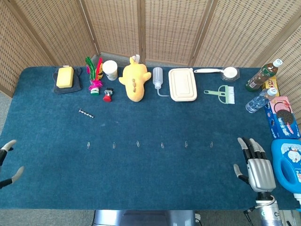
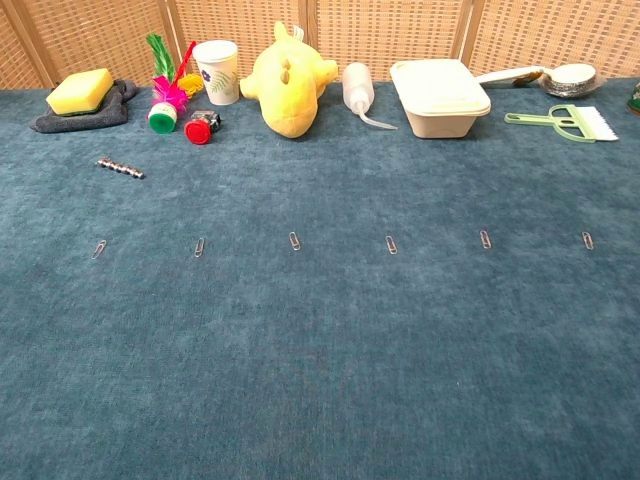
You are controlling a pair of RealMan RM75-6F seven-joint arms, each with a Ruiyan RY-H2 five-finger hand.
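Note:
Only two fingertips of my left hand (image 1: 8,145) show at the far left edge in the head view, spread apart with nothing between them. My right hand (image 1: 257,168) hovers low over the front right of the blue table (image 1: 150,179), fingers straight and apart, holding nothing. It sits beside a blue detergent jug (image 1: 288,162). A small metal bit (image 1: 86,113) lies alone at the left, also visible in the chest view (image 2: 120,167). Neither hand appears in the chest view.
Several paper clips (image 1: 138,143) lie in a row across the middle. Along the back stand a sponge on a cloth (image 1: 65,76), shuttlecock (image 1: 95,75), cup (image 1: 110,69), yellow plush (image 1: 134,81), squeeze bottle (image 1: 157,77), lunch box (image 1: 182,84), spoon (image 1: 221,71) and brush (image 1: 222,94). Bottles (image 1: 263,75) and a cookie box (image 1: 283,115) line the right edge.

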